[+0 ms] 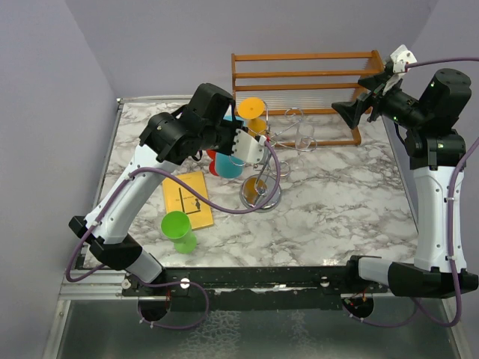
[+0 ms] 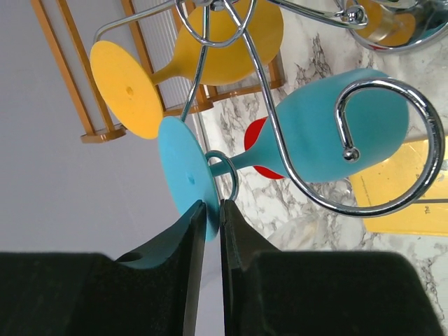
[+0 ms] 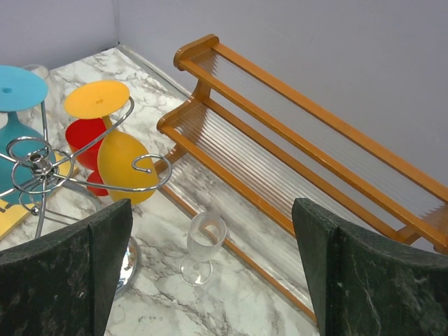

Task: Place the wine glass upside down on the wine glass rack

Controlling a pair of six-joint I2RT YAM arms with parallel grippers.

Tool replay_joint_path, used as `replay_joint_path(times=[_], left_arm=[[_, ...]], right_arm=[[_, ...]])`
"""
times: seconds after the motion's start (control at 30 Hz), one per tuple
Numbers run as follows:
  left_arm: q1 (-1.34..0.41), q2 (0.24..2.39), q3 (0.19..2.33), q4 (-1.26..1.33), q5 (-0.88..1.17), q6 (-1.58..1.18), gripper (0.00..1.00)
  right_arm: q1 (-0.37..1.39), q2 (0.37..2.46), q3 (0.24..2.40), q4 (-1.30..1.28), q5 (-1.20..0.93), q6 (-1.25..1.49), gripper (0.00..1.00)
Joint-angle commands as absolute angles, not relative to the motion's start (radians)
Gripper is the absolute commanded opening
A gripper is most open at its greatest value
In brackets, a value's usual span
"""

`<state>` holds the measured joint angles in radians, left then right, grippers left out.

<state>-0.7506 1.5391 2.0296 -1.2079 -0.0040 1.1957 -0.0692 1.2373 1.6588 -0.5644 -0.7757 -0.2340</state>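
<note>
The blue wine glass (image 2: 315,133) hangs upside down on the wine glass rack (image 2: 420,203), its stem through a wire loop and its foot uppermost. My left gripper (image 2: 212,206) stands a narrow slit apart around the rim of that foot. In the top view the left gripper (image 1: 262,142) is at the rack's top, above the chrome base (image 1: 260,196), with the blue glass (image 1: 228,166) beside it. A yellow glass (image 2: 224,42) hangs inverted on another arm. My right gripper (image 3: 210,210) is wide open and holds nothing, high at the back right (image 1: 340,112).
A brown wooden shelf (image 1: 299,75) lines the back wall. A clear glass (image 3: 203,241) stands upright in front of it. A green glass (image 1: 178,228) and a yellow card (image 1: 187,198) lie front left. A red glass (image 3: 87,136) sits behind the rack.
</note>
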Motion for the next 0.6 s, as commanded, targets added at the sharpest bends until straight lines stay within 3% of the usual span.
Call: replay_joint_path(times=[0.0, 0.57], left_arm=[[-0.758, 1.508, 2.04, -1.239, 0.054, 1.173, 0.19], [-0.758, 1.5, 2.045, -1.281, 0.045, 1.167, 0.27]], right_arm=[[-0.074, 1.217, 1.654, -0.543, -0.756, -0.242, 0.96], [-0.074, 1.213, 1.654, -0.546, -0.745, -0.26, 0.96]])
